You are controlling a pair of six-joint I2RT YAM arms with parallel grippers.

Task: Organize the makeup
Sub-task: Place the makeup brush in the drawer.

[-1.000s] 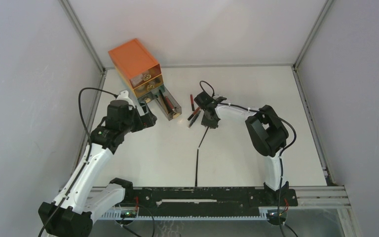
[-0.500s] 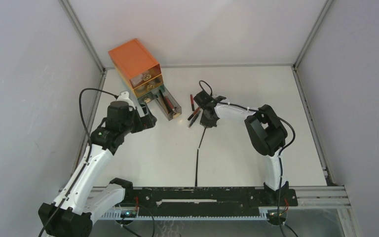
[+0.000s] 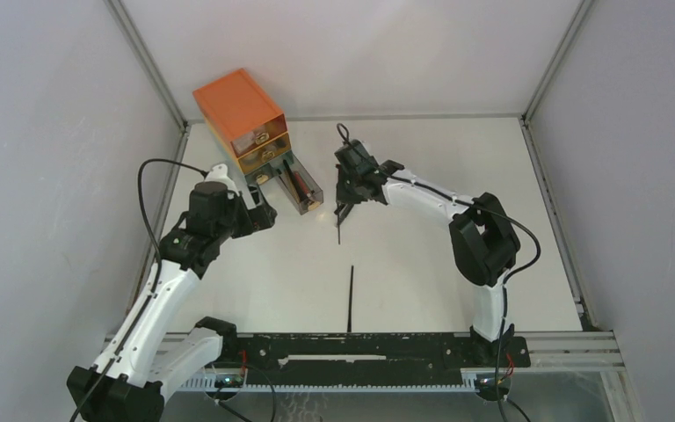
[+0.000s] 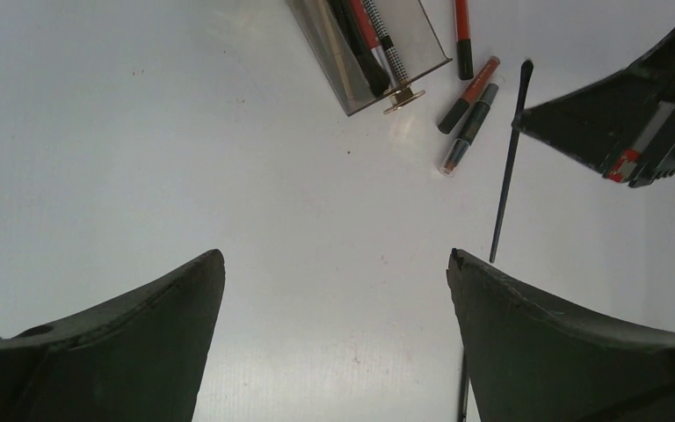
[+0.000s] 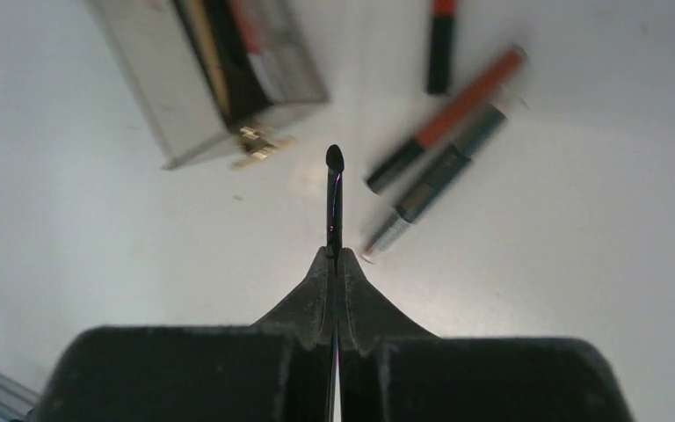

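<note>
White table (image 3: 422,264), grey walls (image 3: 35,132) (orange box (image 3: 239,105) at the back), left hand (image 4: 334,290) wide, right hand (image 5: 335,264) pinching black brush (image 5: 335,189).

The counter (image 4: 228,176) is smooth, white and faintly glossy. The drawer (image 5: 141,70) is clear plastic with a brass-coloured metal knob (image 5: 259,145). The brush (image 5: 334,193) is glossy black, the right claw (image 5: 334,264) matt black.

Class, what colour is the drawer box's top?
Orange; the drawer box shows best in the top external view.

Orange 4-drawer box (image 3: 239,110) at far-left corner of white table (image 3: 422,290), bottom drawer (image 3: 315,195) pulled out.
</note>
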